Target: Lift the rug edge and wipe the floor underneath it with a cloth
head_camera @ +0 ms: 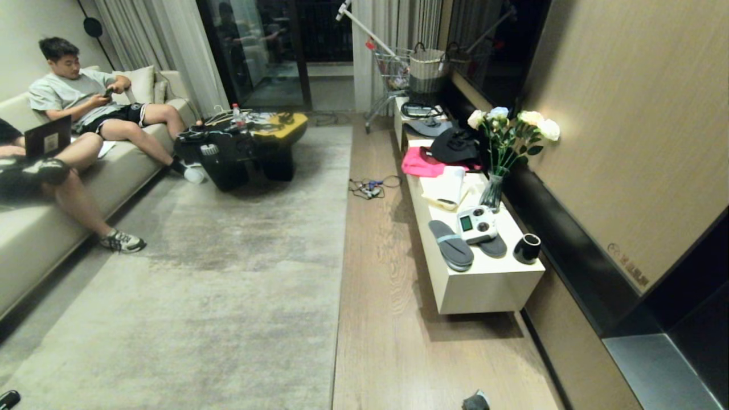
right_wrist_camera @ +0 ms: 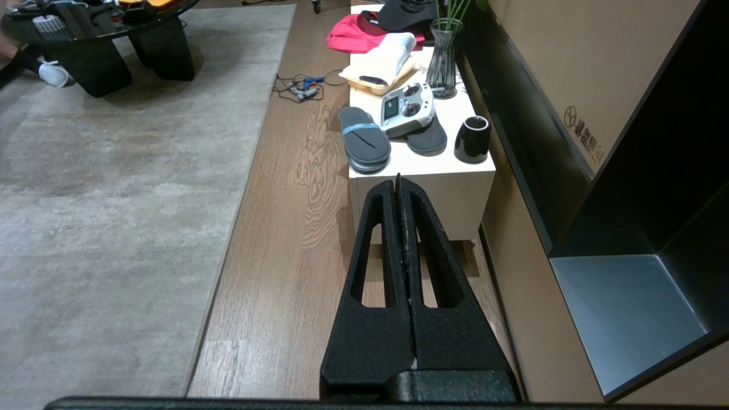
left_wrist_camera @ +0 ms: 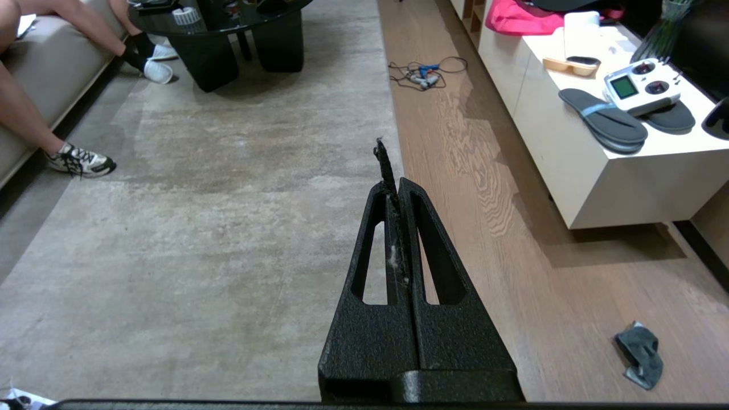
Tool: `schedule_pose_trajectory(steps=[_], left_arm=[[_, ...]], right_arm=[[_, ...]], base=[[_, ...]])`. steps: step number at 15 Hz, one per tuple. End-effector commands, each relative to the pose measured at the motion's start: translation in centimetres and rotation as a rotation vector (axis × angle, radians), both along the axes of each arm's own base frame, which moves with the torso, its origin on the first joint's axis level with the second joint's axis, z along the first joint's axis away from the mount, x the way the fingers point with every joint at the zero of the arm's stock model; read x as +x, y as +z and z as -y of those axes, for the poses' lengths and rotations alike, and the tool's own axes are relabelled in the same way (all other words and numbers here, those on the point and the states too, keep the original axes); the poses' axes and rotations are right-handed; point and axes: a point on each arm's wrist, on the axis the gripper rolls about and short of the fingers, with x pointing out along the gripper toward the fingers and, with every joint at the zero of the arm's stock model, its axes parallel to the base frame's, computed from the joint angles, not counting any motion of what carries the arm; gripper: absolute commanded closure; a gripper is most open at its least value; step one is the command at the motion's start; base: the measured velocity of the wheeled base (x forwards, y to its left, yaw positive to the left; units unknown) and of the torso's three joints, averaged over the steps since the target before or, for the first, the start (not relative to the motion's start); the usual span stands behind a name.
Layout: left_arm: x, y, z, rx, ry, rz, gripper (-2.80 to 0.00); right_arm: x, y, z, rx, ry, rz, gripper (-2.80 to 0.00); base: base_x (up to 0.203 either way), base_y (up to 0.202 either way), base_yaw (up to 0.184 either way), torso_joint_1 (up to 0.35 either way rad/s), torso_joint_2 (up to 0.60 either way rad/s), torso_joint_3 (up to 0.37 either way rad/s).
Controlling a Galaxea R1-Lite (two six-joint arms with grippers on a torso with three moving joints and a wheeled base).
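The large pale grey-beige rug (head_camera: 228,296) lies flat. Its straight rug edge (head_camera: 340,256) (left_wrist_camera: 390,102) (right_wrist_camera: 239,188) runs away from me beside a strip of wood-plank floor (head_camera: 387,296) (left_wrist_camera: 512,256) (right_wrist_camera: 285,228). The small dark grey cloth (left_wrist_camera: 641,353) (head_camera: 475,402) lies crumpled on the floor, near me and right of the rug edge. My left gripper (left_wrist_camera: 397,185) is shut and hangs above the rug edge, with a thin dark strip sticking out past its tips. My right gripper (right_wrist_camera: 398,183) is shut and empty above the floor, in front of the cabinet.
A low white cabinet (head_camera: 484,290) along the right wall carries slippers, a controller, a mug, a vase of flowers and pink fabric. A cable tangle (head_camera: 370,187) lies on the floor farther off. A black coffee table (head_camera: 245,154) stands on the rug. People sit on the sofa (head_camera: 34,239), one shoe (head_camera: 122,242) on the rug.
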Motion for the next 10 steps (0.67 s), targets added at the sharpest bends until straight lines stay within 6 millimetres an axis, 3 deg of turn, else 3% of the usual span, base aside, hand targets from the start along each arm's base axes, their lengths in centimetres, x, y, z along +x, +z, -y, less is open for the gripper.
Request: schedule_pose_trajectory(steps=[1,10], left_arm=[[0.0,0.0,0.0,0.0,0.0,0.0,0.0],[0.0,0.0,0.0,0.0,0.0,0.0,0.0]], right_arm=[[0.01,0.0,0.0,0.0,0.0,-0.001,0.0],[0.01,-0.01,0.0,0.002,0.0,-0.003,0.0]], base=[[0.0,0.0,0.0,0.165,-0.39,-0.238],[0.0,0.0,0.0,0.148,-0.35,-0.203]])
